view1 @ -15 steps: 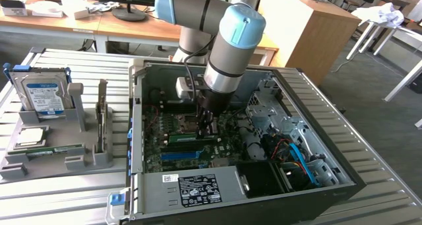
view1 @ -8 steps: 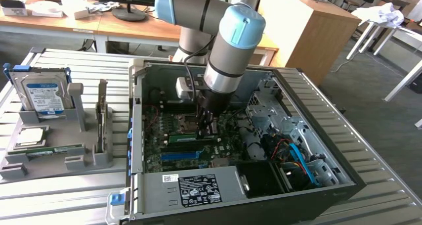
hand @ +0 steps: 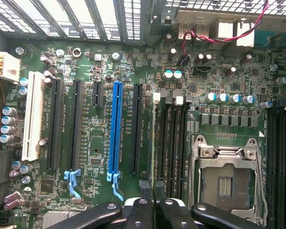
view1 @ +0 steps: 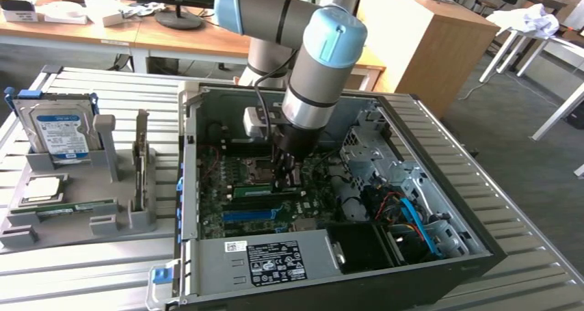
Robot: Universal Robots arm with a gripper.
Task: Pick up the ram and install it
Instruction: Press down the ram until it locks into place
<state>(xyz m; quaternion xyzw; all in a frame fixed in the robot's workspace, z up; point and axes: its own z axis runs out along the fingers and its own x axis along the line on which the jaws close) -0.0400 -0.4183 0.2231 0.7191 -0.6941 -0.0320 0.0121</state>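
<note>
My gripper (view1: 286,177) reaches down into the open computer case (view1: 474,229), just above the motherboard (hand: 86,62). In the wrist view its black fingertips (hand: 146,187) sit close together, shut on the ram (hand: 154,143). The ram appears there edge-on as a thin pale line. It runs along the black memory slots (hand: 171,143), between the CPU socket (hand: 226,181) and the blue expansion slot (hand: 116,129). In the exterior view the ram (view1: 251,186) is a narrow green strip low on the board, beside the fingers. How deep it sits in the slot I cannot tell.
A grey holder (view1: 18,232) at the exterior view's left carries a silver hard drive (view1: 59,130), a grey upright card (view1: 141,157), a processor chip (view1: 43,188) and another green stick (view1: 78,207). Cables (view1: 411,212) and a drive cage crowd the case's right side.
</note>
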